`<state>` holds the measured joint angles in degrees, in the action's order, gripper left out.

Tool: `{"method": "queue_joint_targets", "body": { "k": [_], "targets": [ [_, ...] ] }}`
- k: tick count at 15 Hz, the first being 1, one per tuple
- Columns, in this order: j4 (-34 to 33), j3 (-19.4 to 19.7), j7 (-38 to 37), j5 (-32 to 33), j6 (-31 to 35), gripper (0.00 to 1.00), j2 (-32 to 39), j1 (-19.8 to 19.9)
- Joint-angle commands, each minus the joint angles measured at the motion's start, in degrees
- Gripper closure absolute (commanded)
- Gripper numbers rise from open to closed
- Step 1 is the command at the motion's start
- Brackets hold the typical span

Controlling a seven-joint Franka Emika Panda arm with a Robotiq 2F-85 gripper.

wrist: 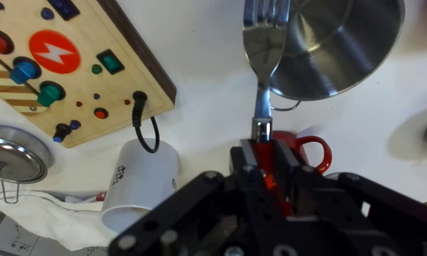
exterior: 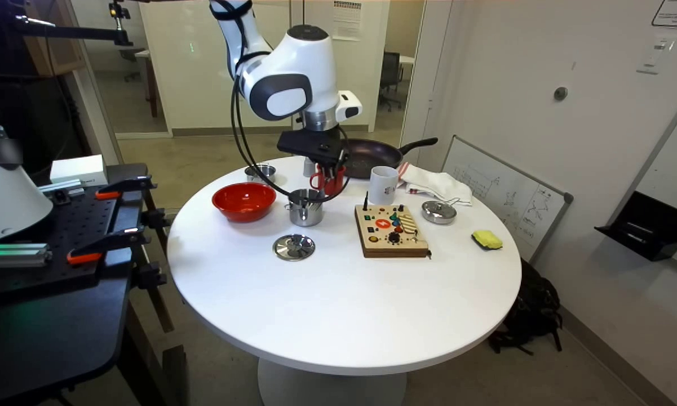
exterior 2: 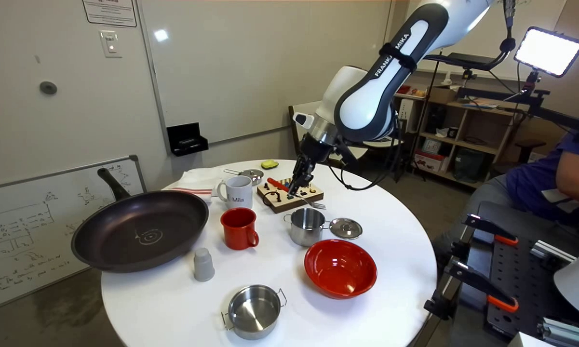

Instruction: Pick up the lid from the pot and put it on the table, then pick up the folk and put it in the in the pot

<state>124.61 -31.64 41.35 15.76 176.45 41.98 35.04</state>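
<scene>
My gripper [wrist: 264,144] is shut on the red handle of the fork [wrist: 265,46], which has a silvery neck and tines. Held above the table [exterior: 349,316], the fork [exterior 2: 313,202] has its tines near the rim of the small steel pot [exterior 2: 306,233]. In the wrist view the fork's head overlaps one edge of the pot [wrist: 341,60], whose inside looks bare there. The pot stands upright without a cover. Its round silvery lid [exterior: 294,247] lies flat on the table beside it, also visible as a lid [exterior 2: 345,228] in an exterior view.
A red bowl [exterior 2: 340,270] and red mug [exterior 2: 238,229] stand near the pot. Around them are a wooden switch board [exterior: 392,231], white mug [exterior: 383,185], black frying pan [exterior 2: 144,231], shallow steel bowl [exterior 2: 254,311], grey cup [exterior 2: 203,265], and lidded dish [exterior: 438,212].
</scene>
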Motion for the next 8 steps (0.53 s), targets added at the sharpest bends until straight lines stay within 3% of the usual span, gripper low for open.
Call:
{"method": "queue_joint_targets", "body": {
  "k": [1, 8],
  "targets": [
    [0.82, -4.05, 2.67, -0.44, 1.27, 0.93, 0.86, 2.59],
    [-0.05, -7.64, 3.34, -0.25, -0.32, 0.93, 3.52, 3.40]
  ]
}}
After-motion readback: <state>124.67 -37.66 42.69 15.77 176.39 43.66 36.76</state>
